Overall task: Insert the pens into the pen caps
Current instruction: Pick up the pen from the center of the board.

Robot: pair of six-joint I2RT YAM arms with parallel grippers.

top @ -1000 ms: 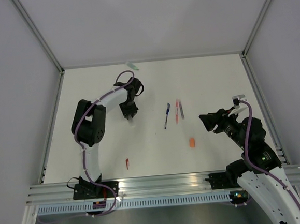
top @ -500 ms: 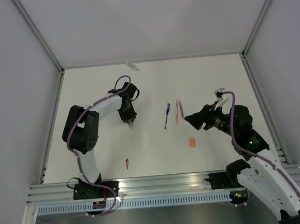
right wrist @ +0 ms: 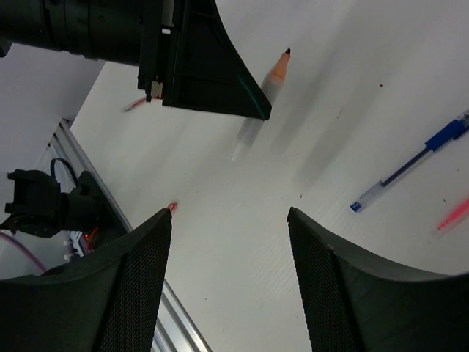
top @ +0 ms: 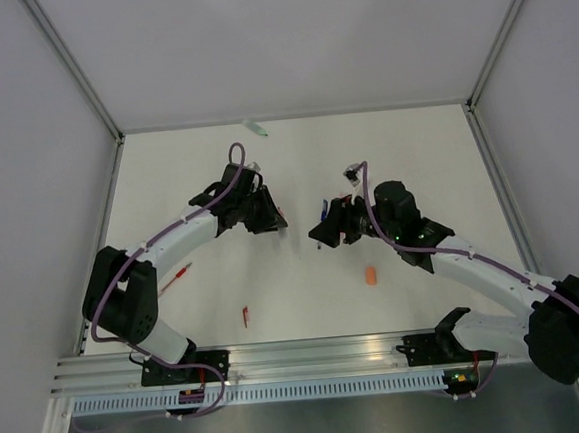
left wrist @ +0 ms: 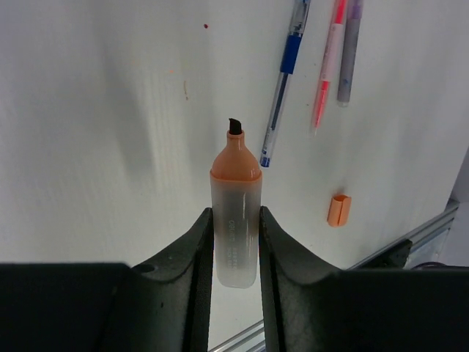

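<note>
Swings the right gripper (top: 323, 234) in from the right side of the overhead frame to its middle within the last second, jaws spreading wider on the way. Holds nothing there: black fingers (right wrist: 139, 293) stand far apart in the right wrist view, bare table (top: 414, 146) between them. Over the same second stretches the left arm out long and low from the lower left, elbow near the left edge, carrying the left gripper (top: 268, 218) to just left of centre. Keeps those jaws clamped on the clear barrel of the orange-tipped pen (left wrist: 236, 172), dark nib bare and pointing away from the wrist. Sets the two grippers near each other, facing, not touching. Folds the right arm the other way, elbow at lower right, forearm running up and left. Leaves the orange cap (top: 372, 275) alone on the table just below that forearm, untouched, by colour probably the match for the held pen. Leaves the blue pen (left wrist: 282, 92), pink pen (left wrist: 327, 66) and grey pen (left wrist: 350, 48) lying side by side at upper right of the left wrist view, and a mint cap (top: 255, 128) at the far table edge. Looks like preparation for a two-handed capping, with no pen in a cap yet; hard to say whether cap or handover is meant.
</note>
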